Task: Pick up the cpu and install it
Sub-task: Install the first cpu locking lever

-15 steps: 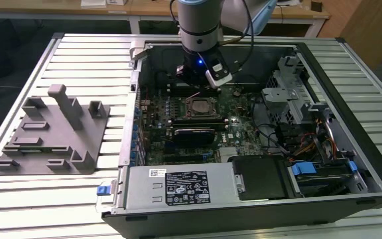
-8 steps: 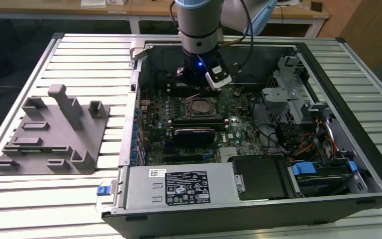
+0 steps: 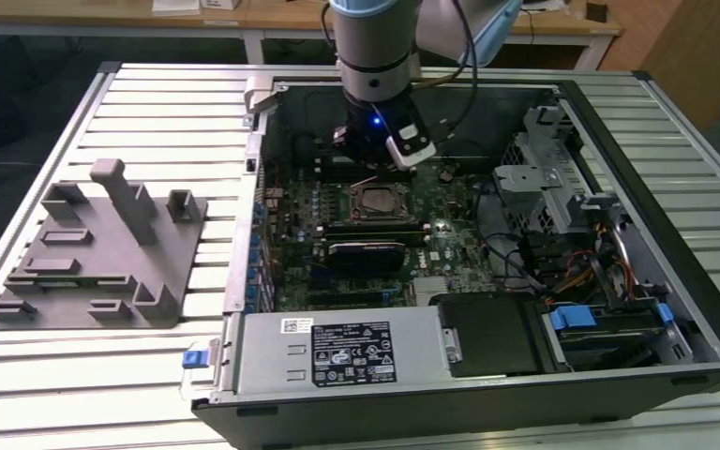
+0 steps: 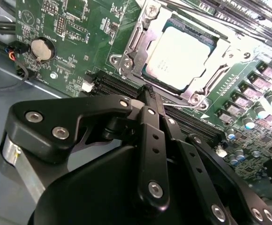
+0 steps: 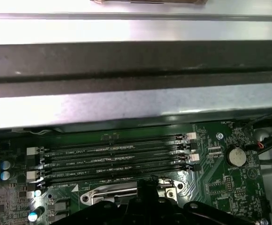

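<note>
The cpu (image 4: 180,55), a flat square chip with a silver-white top, lies in the metal-framed socket (image 4: 126,47) on the green motherboard (image 4: 65,23). In the exterior view the cpu (image 3: 378,200) sits mid-board inside the open computer case (image 3: 660,281). My gripper (image 3: 375,161) hangs just behind the socket, a little above the board. In the second wrist view the black fingers (image 4: 151,122) lie together, and the gripper (image 4: 150,91) is shut with nothing between them, its tips just short of the socket's edge. The gripper (image 5: 147,185) also shows over the socket frame (image 5: 112,193).
Several memory slots (image 5: 112,159) run beside the socket, near the case wall (image 5: 126,103). A coin battery (image 4: 41,48) sits on the board. A power supply (image 3: 348,352) and drive bay (image 3: 498,333) fill the case front. A grey plastic fixture block (image 3: 97,253) stands at the exterior view's left.
</note>
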`<state>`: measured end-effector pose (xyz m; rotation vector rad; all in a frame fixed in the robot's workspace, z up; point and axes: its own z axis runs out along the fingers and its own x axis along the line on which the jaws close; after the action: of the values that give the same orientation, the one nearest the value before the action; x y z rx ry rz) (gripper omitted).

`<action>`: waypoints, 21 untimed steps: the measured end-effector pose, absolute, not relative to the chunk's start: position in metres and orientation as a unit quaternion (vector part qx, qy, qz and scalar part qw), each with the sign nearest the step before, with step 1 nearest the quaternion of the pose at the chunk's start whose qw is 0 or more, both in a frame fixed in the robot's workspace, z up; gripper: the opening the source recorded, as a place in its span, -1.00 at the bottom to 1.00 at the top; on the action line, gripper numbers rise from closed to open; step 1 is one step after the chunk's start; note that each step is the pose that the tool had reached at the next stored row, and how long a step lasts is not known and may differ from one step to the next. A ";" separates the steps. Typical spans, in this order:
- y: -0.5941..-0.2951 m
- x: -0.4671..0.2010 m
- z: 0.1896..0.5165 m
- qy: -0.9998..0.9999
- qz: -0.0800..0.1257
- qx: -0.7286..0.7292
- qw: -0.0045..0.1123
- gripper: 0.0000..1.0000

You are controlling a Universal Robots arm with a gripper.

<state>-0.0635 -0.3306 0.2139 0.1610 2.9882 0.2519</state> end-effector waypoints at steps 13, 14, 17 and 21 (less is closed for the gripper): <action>-0.323 -0.065 0.211 0.989 0.080 0.105 0.073 -0.79; -0.323 -0.065 0.211 0.988 0.080 0.106 0.073 -0.79; -0.321 -0.067 0.210 0.988 0.080 0.110 0.074 -0.79; -0.319 -0.069 0.209 0.987 0.079 0.119 0.075 -0.79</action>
<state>-0.0686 -0.3195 0.2087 0.3567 2.9609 0.2367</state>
